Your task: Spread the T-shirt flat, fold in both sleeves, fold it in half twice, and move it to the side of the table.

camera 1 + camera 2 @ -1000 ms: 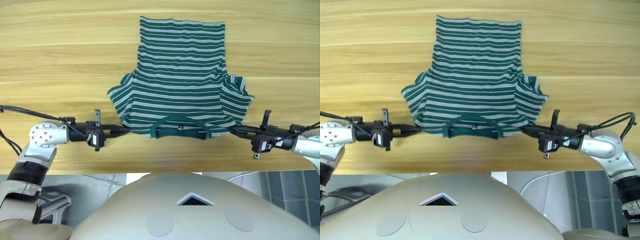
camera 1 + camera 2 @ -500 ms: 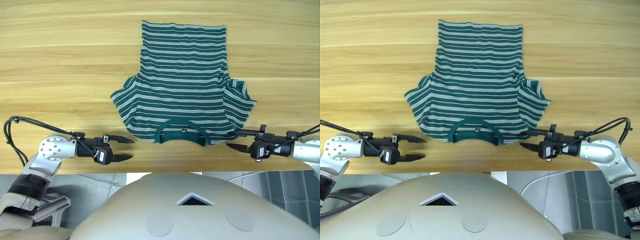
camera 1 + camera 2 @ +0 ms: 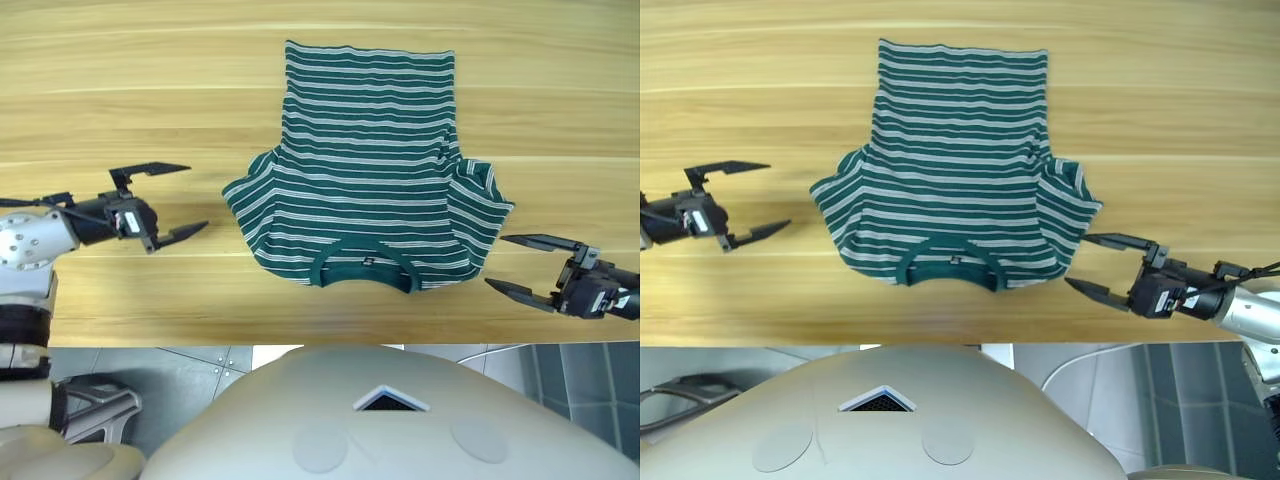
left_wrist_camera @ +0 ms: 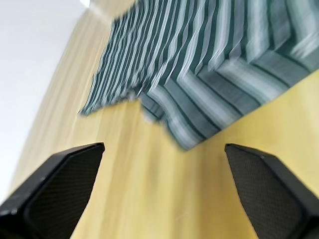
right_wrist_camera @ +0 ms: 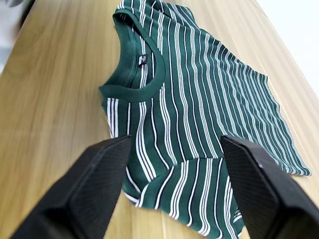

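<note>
**Surface** (image 3: 120, 100). Pale wood-grain top that carries the one garment.

**T-shirt** (image 3: 365, 170).
- Handling (judged): light, soft knit with no stiffness. It will sag, stretch and drag if lifted by one point. The cloth should grip the wood slightly rather than slide. It is not fragile.
- Where to hold (judged): pinch thin edges, not the middle. The outer tips of the sleeves suit the sleeve fold, and the shoulder corners or hem corners suit the halving folds. Both sides are best taken together.
- Appearance: dark green with narrow white stripes and a plain green ribbed collar (image 3: 362, 262).
- Position: mid-surface, with the collar toward the robot near the front edge and the hem (image 3: 368, 52) on the far side.
- Condition: the body is mostly flat. The left sleeve (image 3: 250, 190) and right sleeve (image 3: 482, 195) are bunched close to the body, not laid fully out.

**Left pincer** (image 3: 195, 197). Spread wide and holding nothing, it sits over bare wood near the left sleeve, apart from it.

**Right pincer** (image 3: 497, 261). Spread wide and holding nothing, it sits just beside the right shoulder corner, not touching it.
</note>
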`<state>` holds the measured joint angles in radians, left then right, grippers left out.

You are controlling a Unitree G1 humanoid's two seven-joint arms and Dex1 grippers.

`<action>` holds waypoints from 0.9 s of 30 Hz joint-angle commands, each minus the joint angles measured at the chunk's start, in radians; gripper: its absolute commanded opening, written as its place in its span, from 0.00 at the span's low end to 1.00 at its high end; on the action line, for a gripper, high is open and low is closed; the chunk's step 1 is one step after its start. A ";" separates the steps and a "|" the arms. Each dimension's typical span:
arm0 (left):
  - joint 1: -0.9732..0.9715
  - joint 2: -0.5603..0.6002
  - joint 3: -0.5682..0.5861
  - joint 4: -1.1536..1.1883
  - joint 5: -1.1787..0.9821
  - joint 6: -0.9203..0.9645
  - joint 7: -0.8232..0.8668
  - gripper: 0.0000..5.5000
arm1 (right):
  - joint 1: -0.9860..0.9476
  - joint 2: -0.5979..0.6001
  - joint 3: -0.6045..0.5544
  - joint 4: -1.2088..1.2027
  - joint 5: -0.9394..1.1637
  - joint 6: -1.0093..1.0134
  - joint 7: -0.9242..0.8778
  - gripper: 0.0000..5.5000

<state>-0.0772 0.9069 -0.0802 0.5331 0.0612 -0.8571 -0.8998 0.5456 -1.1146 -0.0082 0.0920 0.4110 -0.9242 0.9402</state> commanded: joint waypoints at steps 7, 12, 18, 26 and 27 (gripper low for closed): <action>-0.134 -0.131 -0.175 0.149 0.322 -0.085 0.215 0.78 | -0.029 0.060 -0.035 -0.033 0.003 0.031 0.054 0.60; -0.153 -0.105 -0.208 0.138 0.335 -0.068 0.226 0.66 | -0.014 0.078 -0.057 -0.062 0.010 0.034 0.068 0.60; -0.128 -0.064 -0.208 0.062 0.307 -0.025 0.202 0.46 | -0.016 0.100 -0.065 -0.070 0.014 0.046 0.088 0.60; -0.113 -0.054 -0.212 0.042 0.311 0.007 0.218 0.23 | -0.009 0.125 -0.082 -0.074 0.021 0.054 0.115 0.60; -0.114 -0.059 -0.214 0.041 0.312 0.007 0.221 0.20 | -0.010 0.128 -0.083 -0.075 0.020 0.055 0.116 0.60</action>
<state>-0.1972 0.8467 -0.2786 0.5775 0.3518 -0.8637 -0.6770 0.5353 -0.9924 -0.0729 0.0313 0.4151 -0.8764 1.0466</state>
